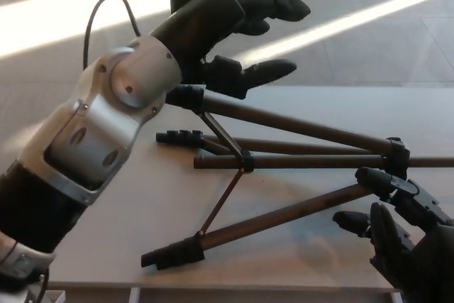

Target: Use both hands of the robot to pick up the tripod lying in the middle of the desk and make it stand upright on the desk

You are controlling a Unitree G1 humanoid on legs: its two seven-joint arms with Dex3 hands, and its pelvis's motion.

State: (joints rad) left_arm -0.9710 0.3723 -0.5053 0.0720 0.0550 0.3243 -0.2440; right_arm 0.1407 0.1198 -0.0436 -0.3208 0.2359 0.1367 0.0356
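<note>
In the head view the left hand hangs above the far leg of the tripod, fingers spread and holding nothing, thumb just over the tube. The right hand sits low at the near right corner, fingers apart, beside the tripod's head but not clasping it. The tripod lies on its side in the middle of the desk, legs splayed. If the left hand closes on one leg alone, the frame will likely twist or slide; a loose right-hand hold on the head could let it drop back.
</note>
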